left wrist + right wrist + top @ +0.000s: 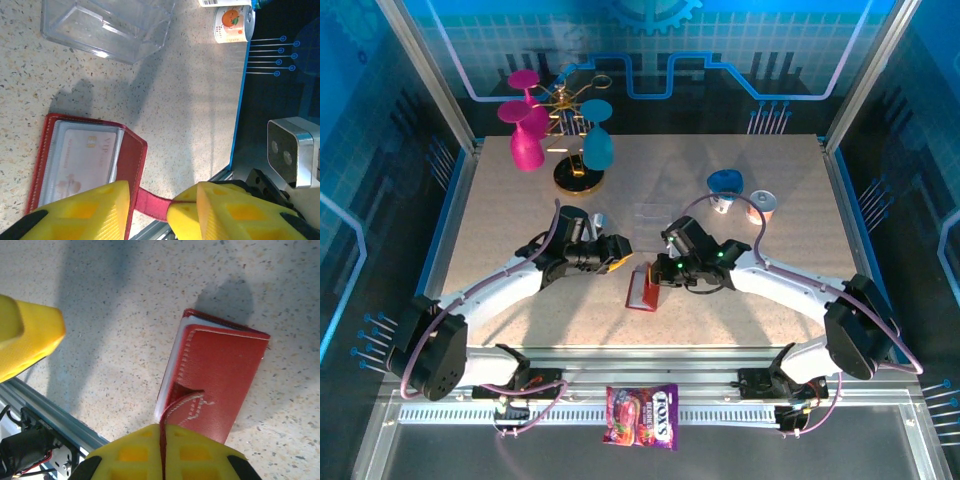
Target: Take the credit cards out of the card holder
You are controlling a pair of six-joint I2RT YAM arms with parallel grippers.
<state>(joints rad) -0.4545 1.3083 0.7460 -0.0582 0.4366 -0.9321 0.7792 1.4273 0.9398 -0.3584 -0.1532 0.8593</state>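
Right end effector (162, 435) is clamping the card holder (220, 365) by its snap tab (187, 402); left end effector (157, 200) is gaping, empty. Hazard: tab slipping, holder flopping shut over the credit card (82, 160).

Candy bag (642, 415) on the near rail: "FOX'S", white letters. Pale card (82, 162) in red wallet (131, 160): "VIP"; remaining print too faint to read.

Behind the speckled beige desk (500, 200) stands a blue wall (720, 40) printed with circuit lines and a gear. Silver posts (430, 70) rise at the desk's far corners; a slotted metal rail (720, 412) lines its near edge.
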